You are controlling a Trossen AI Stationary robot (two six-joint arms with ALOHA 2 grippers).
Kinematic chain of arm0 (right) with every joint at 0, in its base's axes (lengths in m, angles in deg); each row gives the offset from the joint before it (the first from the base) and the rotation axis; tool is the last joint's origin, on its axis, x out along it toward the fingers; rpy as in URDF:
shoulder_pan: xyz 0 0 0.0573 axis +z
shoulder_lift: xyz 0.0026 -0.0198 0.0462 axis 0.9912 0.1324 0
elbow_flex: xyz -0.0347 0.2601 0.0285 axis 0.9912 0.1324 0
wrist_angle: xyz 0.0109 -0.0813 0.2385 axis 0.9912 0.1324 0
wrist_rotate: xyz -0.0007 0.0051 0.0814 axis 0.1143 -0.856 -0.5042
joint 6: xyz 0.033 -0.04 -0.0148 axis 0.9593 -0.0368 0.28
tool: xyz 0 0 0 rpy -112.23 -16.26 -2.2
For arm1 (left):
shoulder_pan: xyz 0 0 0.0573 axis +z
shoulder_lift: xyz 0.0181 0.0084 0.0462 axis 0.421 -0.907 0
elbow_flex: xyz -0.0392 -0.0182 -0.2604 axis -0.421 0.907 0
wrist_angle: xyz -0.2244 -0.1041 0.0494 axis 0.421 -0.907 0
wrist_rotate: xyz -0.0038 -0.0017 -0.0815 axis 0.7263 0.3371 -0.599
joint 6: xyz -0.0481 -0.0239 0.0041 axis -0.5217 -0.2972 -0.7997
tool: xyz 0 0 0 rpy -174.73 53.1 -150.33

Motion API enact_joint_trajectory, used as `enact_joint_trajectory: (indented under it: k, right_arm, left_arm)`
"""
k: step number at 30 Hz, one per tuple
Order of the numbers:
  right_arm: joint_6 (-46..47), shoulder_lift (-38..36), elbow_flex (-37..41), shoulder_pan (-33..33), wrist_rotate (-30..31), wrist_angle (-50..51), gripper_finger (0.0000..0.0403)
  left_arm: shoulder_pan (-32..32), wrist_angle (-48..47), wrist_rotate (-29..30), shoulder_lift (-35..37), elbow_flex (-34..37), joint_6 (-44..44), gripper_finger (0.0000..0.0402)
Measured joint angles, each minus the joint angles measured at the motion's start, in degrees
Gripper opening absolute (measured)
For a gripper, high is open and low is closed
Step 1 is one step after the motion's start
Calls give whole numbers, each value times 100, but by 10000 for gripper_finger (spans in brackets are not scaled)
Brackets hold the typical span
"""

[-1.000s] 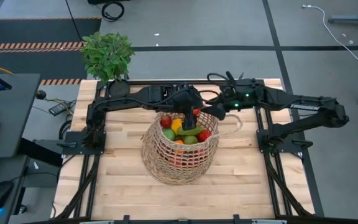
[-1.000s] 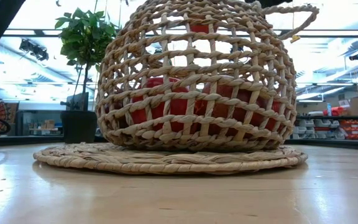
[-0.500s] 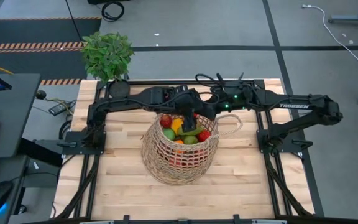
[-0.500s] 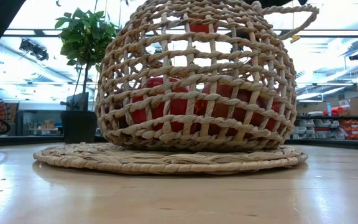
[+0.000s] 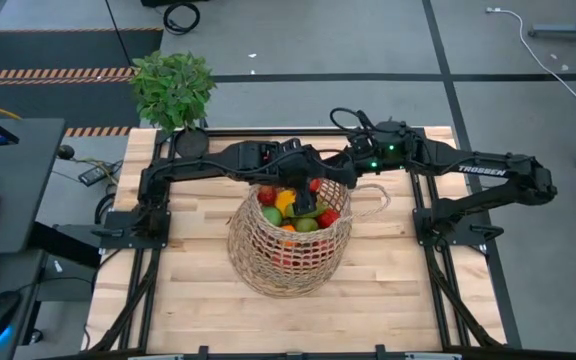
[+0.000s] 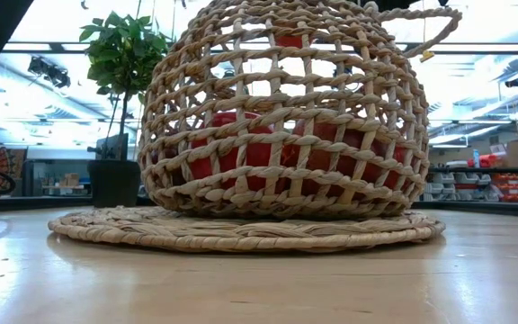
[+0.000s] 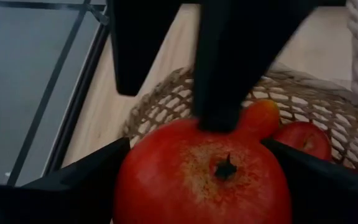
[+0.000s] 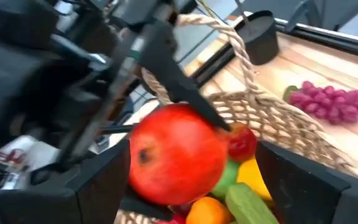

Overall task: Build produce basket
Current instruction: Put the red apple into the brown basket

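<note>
Basket (image 5: 288, 250) at bench (image 5: 388, 290) centre, on round woven mat (image 6: 241, 229). Fruit piled inside: lemon (image 5: 284, 201), green apple (image 5: 271, 216), more red through weave. Both hands meet over rim at basket's 12 o'clock. Left hand (image 7: 204, 168) and right hand (image 8: 191, 180) each pinching same red apple (image 7: 204, 174) between fingers. Grapes (image 8: 331, 102) on bench beyond basket. Potted plant (image 5: 172, 88) at bench's 10 o'clock corner.

The right arm (image 5: 488, 172) carries the white word "TROSSEN"; no other text is legible.
</note>
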Motion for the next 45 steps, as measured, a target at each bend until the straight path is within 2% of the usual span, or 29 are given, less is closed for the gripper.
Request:
enact_joint_trajectory:
  k: [7, 12, 23, 33, 37, 45]
  right_arm:
    - [179, -74, -2, -2, -235, -108, 349]
    - [179, 5, -2, 2, -116, -143, 349]
    - [33, 509, -39, 126, -54, -149, 349]
    - [-160, 325, -22, -103, -200, 95, 349]
    - [-181, 440, -2, -83, -34, -462, 349]
    - [-6, 413, 0, -93, -208, -1076, 349]
  left_arm:
    - [2, -23, 13, -1, 2, -2, 355]
    - [2, 169, 18, -2, 4, 37, 355]
    - [6, 460, 27, -42, 32, 870, 355]
    - [11, 371, 112, -44, 30, 695, 355]
    - [17, 306, 147, -5, 19, 626, 355]
    - [0, 514, 62, 2, 2, 606, 355]
